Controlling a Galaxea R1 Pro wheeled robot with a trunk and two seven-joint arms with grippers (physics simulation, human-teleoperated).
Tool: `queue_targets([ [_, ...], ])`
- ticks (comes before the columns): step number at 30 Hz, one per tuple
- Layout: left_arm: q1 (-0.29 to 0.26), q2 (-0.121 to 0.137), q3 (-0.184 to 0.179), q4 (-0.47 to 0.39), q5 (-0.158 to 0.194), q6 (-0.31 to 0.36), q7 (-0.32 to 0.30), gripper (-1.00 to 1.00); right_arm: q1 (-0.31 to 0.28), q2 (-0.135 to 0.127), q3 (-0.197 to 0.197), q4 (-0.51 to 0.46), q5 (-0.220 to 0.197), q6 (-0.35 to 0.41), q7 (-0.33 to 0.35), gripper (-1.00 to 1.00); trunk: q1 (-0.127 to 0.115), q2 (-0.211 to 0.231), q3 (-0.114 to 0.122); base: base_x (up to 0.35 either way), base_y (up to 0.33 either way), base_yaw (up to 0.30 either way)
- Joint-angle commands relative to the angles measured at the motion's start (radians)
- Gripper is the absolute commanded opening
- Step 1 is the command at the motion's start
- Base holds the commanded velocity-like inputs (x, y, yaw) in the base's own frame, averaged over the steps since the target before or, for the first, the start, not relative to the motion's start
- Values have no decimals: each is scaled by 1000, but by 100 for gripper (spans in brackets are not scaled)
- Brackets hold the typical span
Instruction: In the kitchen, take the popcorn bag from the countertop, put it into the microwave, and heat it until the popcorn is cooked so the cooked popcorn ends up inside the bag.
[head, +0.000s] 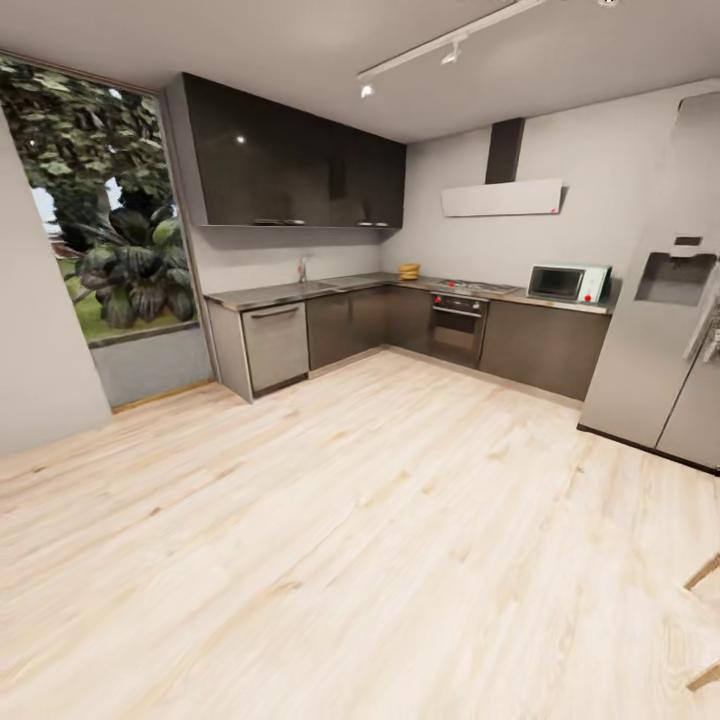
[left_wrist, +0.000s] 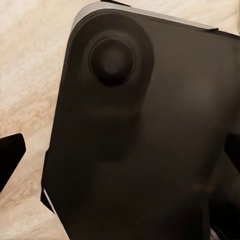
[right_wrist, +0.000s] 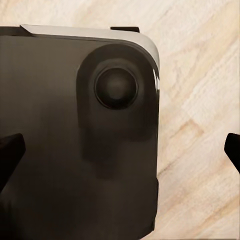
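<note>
From my head, the table (head: 300, 293) runs along the far kitchen walls; the popcorn bag (head: 408, 271) sits in its corner, well apart from the microwave (head: 568, 283) by the fridge (head: 670, 290). Both wrist views show my dark base (left_wrist: 140, 140) over wooden floor (right_wrist: 200, 125), jaws spread wide, holding nothing.
</note>
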Motion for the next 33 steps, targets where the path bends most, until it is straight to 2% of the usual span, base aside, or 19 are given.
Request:
queue_targets([
  [1, 0, -1, 5, 0, 3, -3, 1, 100, -1, 0, 0, 1, -1, -4, 0, 100, 0, 0, -1, 0, 0, -252],
  [33, 0, 0, 8, 0, 6, -2, 1, 100, -1, 0, 2, 1, 1, -4, 0, 100, 0, 0, -1, 0, 0, -252],
])
